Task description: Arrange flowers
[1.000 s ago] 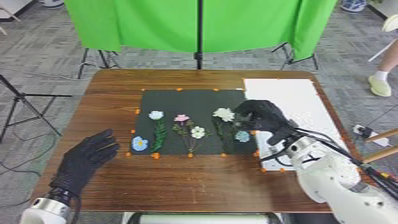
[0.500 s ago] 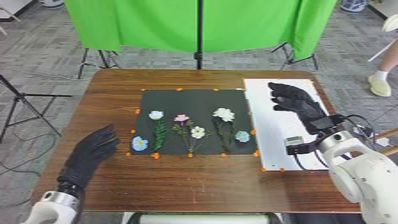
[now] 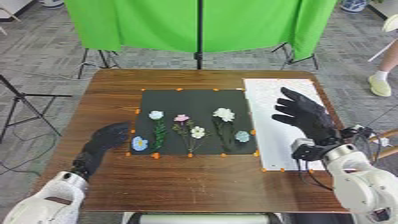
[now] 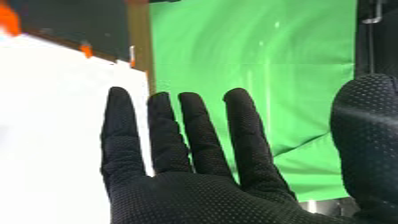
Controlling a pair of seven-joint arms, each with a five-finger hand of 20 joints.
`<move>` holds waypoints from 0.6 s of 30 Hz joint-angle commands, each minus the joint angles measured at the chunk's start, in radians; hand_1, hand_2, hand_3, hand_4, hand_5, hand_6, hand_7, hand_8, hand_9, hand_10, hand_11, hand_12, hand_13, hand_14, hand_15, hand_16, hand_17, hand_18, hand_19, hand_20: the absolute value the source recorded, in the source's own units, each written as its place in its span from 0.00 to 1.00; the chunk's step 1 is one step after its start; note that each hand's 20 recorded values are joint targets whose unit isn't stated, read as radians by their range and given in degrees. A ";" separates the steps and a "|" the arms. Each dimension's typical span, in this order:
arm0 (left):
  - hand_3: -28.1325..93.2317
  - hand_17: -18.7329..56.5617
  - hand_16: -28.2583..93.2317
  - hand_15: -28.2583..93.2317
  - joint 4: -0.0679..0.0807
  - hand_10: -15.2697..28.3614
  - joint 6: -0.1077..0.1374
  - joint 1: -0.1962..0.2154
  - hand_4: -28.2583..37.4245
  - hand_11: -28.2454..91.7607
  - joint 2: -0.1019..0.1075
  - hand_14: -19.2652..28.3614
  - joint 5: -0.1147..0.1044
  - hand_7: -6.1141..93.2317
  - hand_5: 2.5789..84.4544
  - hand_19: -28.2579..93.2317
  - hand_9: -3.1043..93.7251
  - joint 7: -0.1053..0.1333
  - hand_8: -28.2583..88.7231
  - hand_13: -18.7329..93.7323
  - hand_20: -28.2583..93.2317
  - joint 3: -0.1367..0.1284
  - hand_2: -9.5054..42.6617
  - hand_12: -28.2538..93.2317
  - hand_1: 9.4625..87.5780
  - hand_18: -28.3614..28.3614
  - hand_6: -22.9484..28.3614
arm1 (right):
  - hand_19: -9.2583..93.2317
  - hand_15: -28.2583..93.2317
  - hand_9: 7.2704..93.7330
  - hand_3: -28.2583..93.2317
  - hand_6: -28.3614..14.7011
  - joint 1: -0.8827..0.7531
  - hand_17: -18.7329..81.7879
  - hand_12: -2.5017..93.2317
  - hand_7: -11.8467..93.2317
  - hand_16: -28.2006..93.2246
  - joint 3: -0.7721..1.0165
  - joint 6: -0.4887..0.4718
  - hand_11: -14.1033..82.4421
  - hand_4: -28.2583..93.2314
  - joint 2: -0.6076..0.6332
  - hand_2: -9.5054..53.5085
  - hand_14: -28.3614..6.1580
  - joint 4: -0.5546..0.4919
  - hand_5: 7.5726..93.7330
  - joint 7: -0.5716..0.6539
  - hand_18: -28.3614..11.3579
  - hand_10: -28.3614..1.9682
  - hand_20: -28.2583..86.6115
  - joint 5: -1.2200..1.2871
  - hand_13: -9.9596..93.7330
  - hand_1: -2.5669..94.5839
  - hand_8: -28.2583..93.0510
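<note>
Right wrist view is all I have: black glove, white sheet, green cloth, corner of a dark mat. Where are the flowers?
Observer: On the dark mat, to the left of the white sheet in the head view.

Operator: Which one's closest to the sheet?

Observer: The pale blue bloom, near the mat's right edge. The stemmed white flower is just left of it and farther up.

Operator: And off the mat's left side?

Observer: The left hand, beside that edge, near the blue flower.
</note>
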 commanded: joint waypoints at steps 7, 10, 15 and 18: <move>0.80 0.12 0.24 0.51 0.037 0.60 -0.040 0.009 0.05 0.42 0.007 0.69 0.005 0.26 0.38 0.63 0.30 -0.055 0.17 0.35 0.30 0.013 0.23 0.38 0.21 0.85 0.53 | 0.50 0.27 0.28 0.91 0.61 -0.038 0.21 0.26 0.27 0.52 0.012 -0.014 0.21 0.01 -0.012 0.09 0.49 -0.006 0.27 0.013 0.19 0.57 0.43 -0.049 0.35 0.20 0.14; 0.80 0.12 0.24 0.51 0.050 0.60 -0.008 0.020 0.05 0.42 -0.002 0.69 -0.104 0.26 0.38 0.63 0.30 0.000 0.17 0.35 0.30 0.017 0.23 0.38 0.21 0.85 0.53 | 0.50 0.27 0.28 0.91 0.61 -0.038 0.21 0.26 0.27 0.52 0.010 -0.014 0.22 0.01 -0.008 0.09 0.49 -0.005 0.27 0.016 0.19 0.57 0.43 -0.051 0.35 0.20 0.14; 0.80 0.12 0.24 0.51 0.047 0.60 0.056 0.062 0.04 0.42 0.000 0.69 -0.202 0.26 0.37 0.63 0.30 0.128 0.17 0.35 0.30 0.022 0.23 0.38 0.21 0.86 0.53 | 0.50 0.28 0.28 0.91 0.62 -0.033 0.20 0.26 0.27 0.52 0.013 -0.023 0.22 0.01 -0.011 0.10 0.49 -0.005 0.26 0.009 0.19 0.57 0.43 -0.067 0.35 0.20 0.14; 0.80 0.12 0.24 0.51 0.037 0.60 0.069 0.086 0.03 0.42 -0.001 0.70 -0.283 0.26 0.37 0.63 0.30 0.177 0.17 0.35 0.30 0.009 0.24 0.38 0.20 0.86 0.52 | 0.50 0.28 0.28 0.91 0.63 -0.019 0.20 0.26 0.27 0.52 0.009 -0.032 0.22 0.01 -0.014 0.10 0.49 -0.006 0.26 0.007 0.19 0.57 0.43 -0.084 0.35 0.20 0.14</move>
